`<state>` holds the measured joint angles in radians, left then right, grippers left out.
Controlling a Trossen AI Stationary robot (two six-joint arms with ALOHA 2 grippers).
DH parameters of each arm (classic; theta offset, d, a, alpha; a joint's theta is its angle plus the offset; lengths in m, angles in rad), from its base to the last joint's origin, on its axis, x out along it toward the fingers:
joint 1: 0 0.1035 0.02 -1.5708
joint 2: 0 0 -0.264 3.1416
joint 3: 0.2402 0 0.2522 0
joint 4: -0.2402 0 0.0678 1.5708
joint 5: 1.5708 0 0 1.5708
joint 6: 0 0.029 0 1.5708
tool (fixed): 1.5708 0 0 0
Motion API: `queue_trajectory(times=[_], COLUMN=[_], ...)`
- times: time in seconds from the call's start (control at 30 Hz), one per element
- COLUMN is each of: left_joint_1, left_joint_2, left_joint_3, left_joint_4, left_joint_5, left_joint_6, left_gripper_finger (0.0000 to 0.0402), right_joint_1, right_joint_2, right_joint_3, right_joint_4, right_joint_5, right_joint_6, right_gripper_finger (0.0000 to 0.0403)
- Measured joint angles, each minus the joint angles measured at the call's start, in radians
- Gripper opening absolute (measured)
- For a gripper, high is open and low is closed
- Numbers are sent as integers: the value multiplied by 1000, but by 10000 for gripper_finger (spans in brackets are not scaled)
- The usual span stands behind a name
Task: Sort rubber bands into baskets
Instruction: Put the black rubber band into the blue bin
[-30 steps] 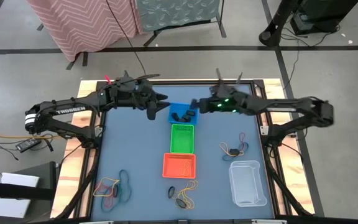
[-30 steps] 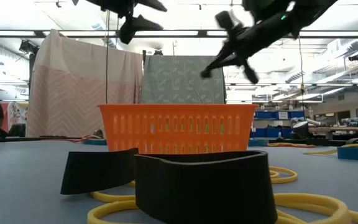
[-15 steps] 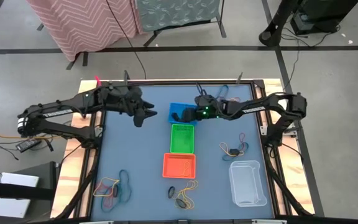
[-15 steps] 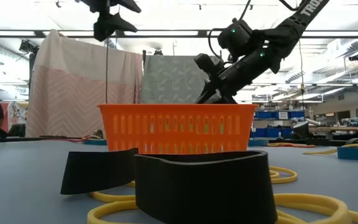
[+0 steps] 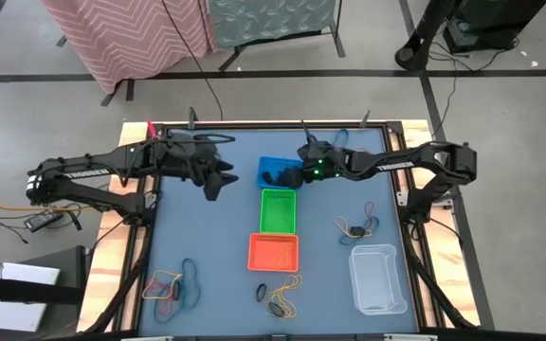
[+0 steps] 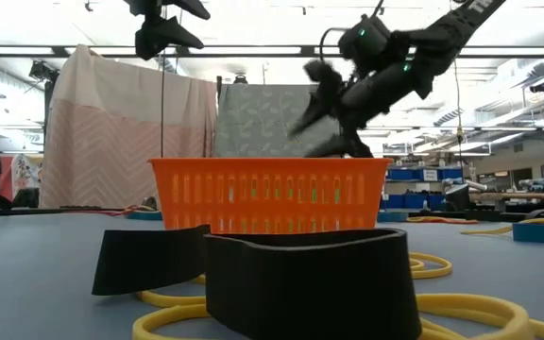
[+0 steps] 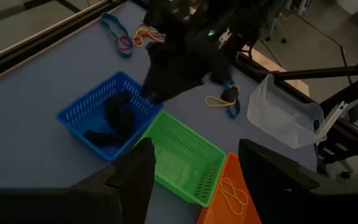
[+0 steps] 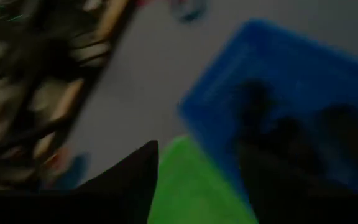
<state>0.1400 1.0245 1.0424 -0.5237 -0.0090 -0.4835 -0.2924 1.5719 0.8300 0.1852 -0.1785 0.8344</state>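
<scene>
The right gripper [image 5: 295, 174] hangs over the blue basket [image 5: 271, 165] at the far middle, fingers apart, holding nothing — black rubber bands [image 7: 114, 118] lie inside. Drop looks done. Next, reach for loose bands [image 5: 356, 227] on the right. The left gripper [image 5: 224, 180] waits nearby, partly open.

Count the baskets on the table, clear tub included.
4. The blue basket is farthest back, by the right pincer; the green basket and orange basket follow it in a line; the clear tub sits apart on the right side.
</scene>
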Motion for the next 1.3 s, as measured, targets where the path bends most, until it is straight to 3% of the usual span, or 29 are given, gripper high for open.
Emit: queue_trajectory(times=[0.1, 0.2, 0.27, 0.4, 0.5, 0.6, 0.73, 0.97, 1.3], left_joint_1=[-9, -13, -13, -12, -12, -12, -11, -11, -11], left_joint_2=[4, 15, 28, 59, 83, 111, 138, 151, 151], left_joint_3=[0, 0, 0, 0, 0, 1, 1, 0, 0], left_joint_4=[3, 4, 12, 41, 71, 124, 160, 178, 192], left_joint_5=[0, 0, 0, 0, 1, 1, 9, 45, 53], left_joint_6=[4, 5, 5, 30, 44, 62, 61, 61, 60], left_gripper_finger=[232, 232, 232, 232, 232, 232, 232, 232, 232], right_joint_1=[1, 47, 114, 300, 437, 499, 484, 401, 386], right_joint_2=[-79, -189, -270, -395, -437, -440, -388, -248, -187], right_joint_3=[1, 1, 1, 1, 0, 0, -11, -81, -86], right_joint_4=[-60, -293, -514, -968, -1156, -1197, -1190, -1155, -1094], right_joint_5=[-156, -216, -204, -73, 7, 81, 135, 62, -36], right_joint_6=[-43, -74, -105, -100, -25, 23, 36, 2, -1], right_gripper_finger=[255, 259, 256, 246, 243, 243, 242, 242, 237])
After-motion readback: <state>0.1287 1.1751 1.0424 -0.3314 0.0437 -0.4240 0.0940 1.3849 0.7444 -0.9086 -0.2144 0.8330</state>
